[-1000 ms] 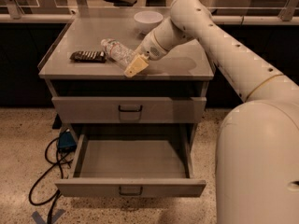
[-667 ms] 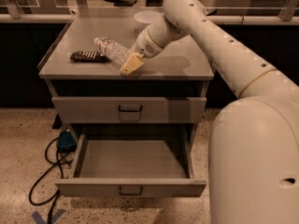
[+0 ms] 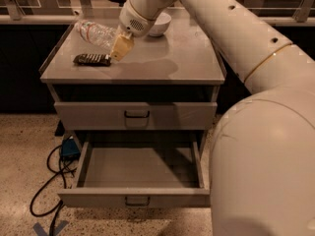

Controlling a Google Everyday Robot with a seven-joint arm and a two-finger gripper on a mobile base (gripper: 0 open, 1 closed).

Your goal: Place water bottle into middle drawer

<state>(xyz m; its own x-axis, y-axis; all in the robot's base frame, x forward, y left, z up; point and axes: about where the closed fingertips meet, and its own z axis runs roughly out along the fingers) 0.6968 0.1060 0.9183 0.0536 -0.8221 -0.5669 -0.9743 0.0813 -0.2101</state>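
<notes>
The water bottle (image 3: 96, 33), clear and ribbed, is tilted above the back left of the grey cabinet top (image 3: 172, 58), with its near end between my fingers. My gripper (image 3: 119, 48) is shut on it, just right of the dark snack packet (image 3: 92, 59). The middle drawer (image 3: 134, 198) is pulled open below and nothing lies in it. The drawer front one tier above (image 3: 136, 115) is closed.
A white bowl (image 3: 160, 23) stands at the back of the cabinet top, behind my wrist. My arm and white body fill the right side. A blue box (image 3: 69, 147) and dark cables (image 3: 44, 191) lie on the speckled floor left of the cabinet.
My gripper has moved up and left off the cabinet top with the bottle's end. The bottle, which lay beside the packet, is now tilted up off the surface in my grip.
</notes>
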